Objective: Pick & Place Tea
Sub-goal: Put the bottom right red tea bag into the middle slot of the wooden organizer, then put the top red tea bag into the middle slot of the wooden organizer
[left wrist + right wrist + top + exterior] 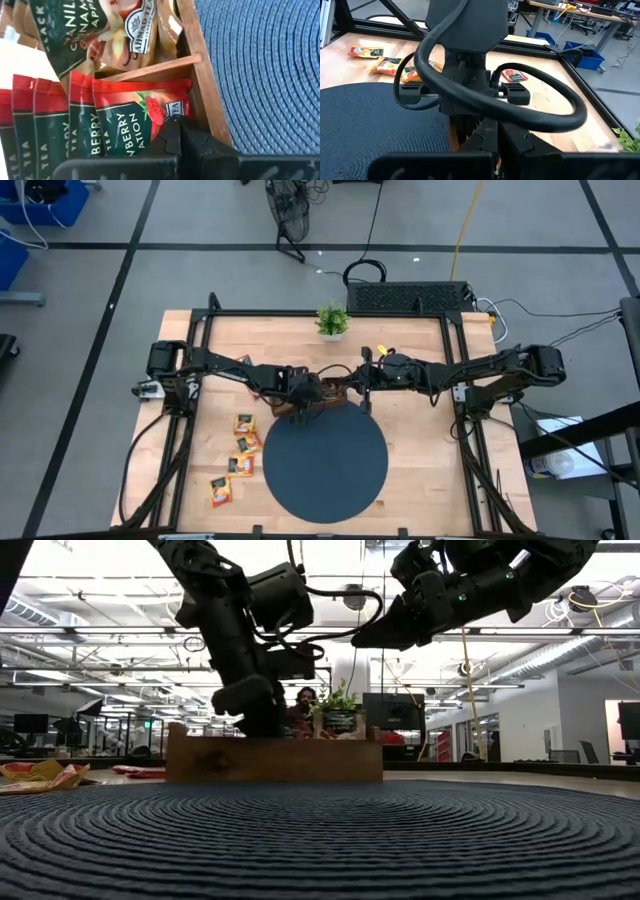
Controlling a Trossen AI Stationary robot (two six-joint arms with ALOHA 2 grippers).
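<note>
The dark round mat (325, 464) fills the table's (420, 350) near middle, with the wooden tray (274, 759) at its far edge. The left gripper (175, 131) sits low in the tray, fingers fully closed, its tips against a red sachet (135, 117) filed upright there; whether it pinches that sachet is unclear. The right gripper (385, 632) hovers closed and empty above the tray. Four loose sachets (238, 459) lie left of the mat. Lifting out could drag neighbouring sachets loose, packed as they are.

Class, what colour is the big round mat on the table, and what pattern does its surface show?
The mat is dark blue, woven in concentric rings; the low view shows this best.
</note>
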